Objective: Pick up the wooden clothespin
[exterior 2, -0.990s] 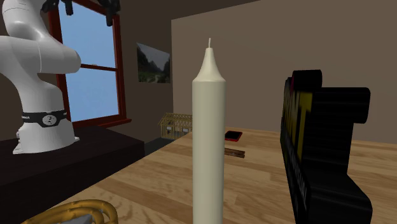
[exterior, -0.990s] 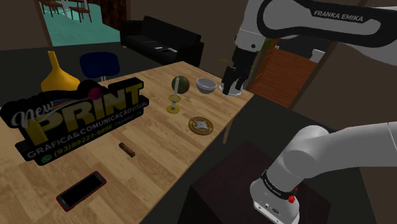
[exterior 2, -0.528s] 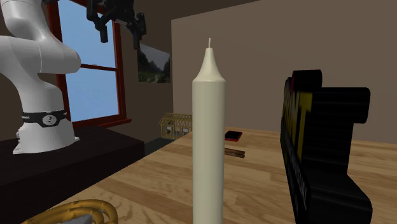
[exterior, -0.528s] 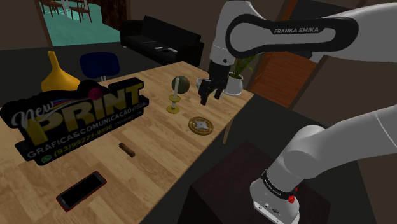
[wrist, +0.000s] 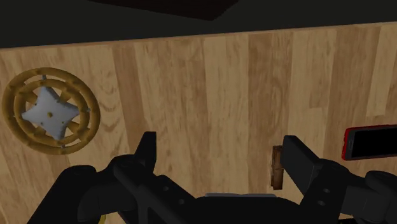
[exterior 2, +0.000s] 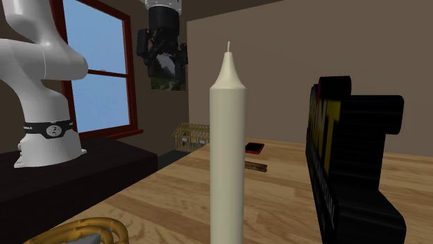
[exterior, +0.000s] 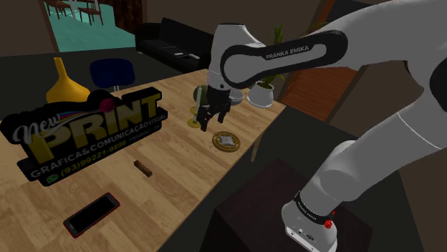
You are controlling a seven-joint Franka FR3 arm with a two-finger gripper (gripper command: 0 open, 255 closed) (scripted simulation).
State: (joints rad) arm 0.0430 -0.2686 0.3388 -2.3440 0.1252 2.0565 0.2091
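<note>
Hovering above the wooden table (exterior: 188, 169), your gripper (exterior: 213, 119) hangs with its two black fingers spread apart and nothing between them; the wrist view shows bare planks in the gap of the gripper (wrist: 222, 156). Look at the clothespin (exterior: 143, 167): a small brown piece lying flat on the table, well apart from the gripper, toward the shoulder view's left and nearer the camera. It sits in front of the big black "PRINT" sign (exterior: 93, 132), with the red-cased phone (exterior: 92, 213) nearer still. From the wrist, the clothespin (wrist: 277, 168) peeks out beside one finger (wrist: 299, 159), the phone (wrist: 372, 142) just past it. The round gold wheel-shaped piece (exterior: 226, 140) lies off to one side of your gripper, well below it. In the second exterior view, the gripper (exterior 2: 165, 68) hangs high, the clothespin (exterior 2: 255, 166) far down the table behind the pale candle (exterior 2: 227, 145).
</note>
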